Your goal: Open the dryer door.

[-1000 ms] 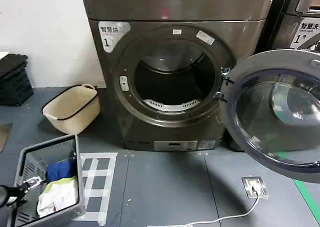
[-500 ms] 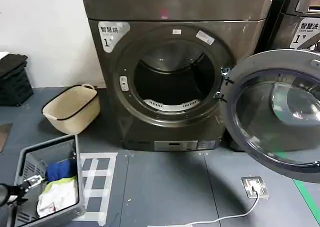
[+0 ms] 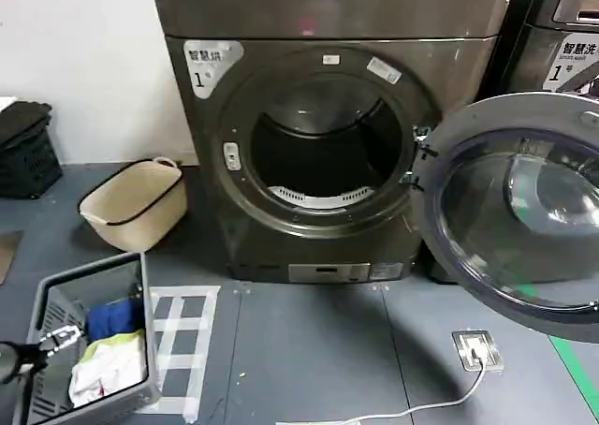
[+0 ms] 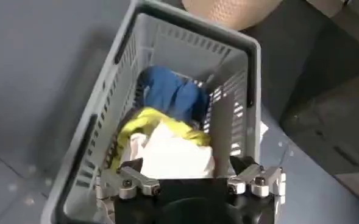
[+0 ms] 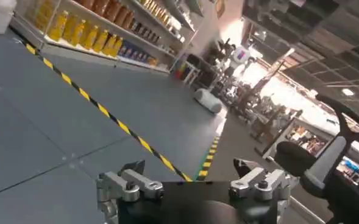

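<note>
Dryer door (image 3: pixel 519 214) — chrome rim, tinted glass (swung open)

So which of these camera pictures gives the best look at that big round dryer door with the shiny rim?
The head view. There the round dryer door with dark tinted glass hangs swung wide open at the right of the grey-brown dryer, hinge visible. The left wrist view looks down into a grey plastic laundry basket; the right wrist view faces a room with shelves.
</note>
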### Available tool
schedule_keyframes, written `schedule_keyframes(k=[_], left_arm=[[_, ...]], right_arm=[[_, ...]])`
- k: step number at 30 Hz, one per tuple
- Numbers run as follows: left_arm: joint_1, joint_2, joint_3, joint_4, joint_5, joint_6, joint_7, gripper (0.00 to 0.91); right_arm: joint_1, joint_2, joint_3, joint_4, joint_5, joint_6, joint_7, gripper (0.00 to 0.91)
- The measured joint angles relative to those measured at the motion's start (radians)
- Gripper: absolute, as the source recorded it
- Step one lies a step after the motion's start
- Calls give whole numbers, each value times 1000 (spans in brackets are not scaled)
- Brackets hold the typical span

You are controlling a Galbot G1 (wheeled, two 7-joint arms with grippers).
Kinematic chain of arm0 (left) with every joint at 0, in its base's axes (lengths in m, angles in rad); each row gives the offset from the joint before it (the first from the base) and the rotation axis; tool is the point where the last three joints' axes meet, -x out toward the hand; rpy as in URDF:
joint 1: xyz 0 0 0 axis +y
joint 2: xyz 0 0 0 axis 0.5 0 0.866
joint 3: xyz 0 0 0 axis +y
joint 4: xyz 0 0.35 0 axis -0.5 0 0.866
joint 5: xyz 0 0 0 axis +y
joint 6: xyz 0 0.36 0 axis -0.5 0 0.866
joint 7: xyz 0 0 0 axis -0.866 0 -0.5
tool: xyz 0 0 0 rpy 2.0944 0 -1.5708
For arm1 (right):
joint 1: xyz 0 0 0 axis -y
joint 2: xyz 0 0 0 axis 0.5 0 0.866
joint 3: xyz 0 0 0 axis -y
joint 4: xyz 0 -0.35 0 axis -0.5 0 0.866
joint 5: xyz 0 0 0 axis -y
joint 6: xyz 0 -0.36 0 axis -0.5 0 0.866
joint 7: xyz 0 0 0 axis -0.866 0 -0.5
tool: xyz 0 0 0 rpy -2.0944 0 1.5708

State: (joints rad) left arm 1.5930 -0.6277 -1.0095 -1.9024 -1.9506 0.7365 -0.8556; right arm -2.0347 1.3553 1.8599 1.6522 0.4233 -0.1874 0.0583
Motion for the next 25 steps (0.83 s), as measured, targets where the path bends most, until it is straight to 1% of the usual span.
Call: schedule_keyframes(k=[2, 6, 25], left_arm=[[4, 0, 5, -3, 31, 0, 14, 907], [5, 0, 6, -9, 46, 0, 20, 907], [5, -1, 10, -11, 42, 0, 21, 907]], right_arm=[[1, 2, -2, 0, -1, 2, -1, 907], [1, 3, -2, 2, -2, 9, -3, 907], [3, 7, -9, 4, -4, 13, -9, 907]])
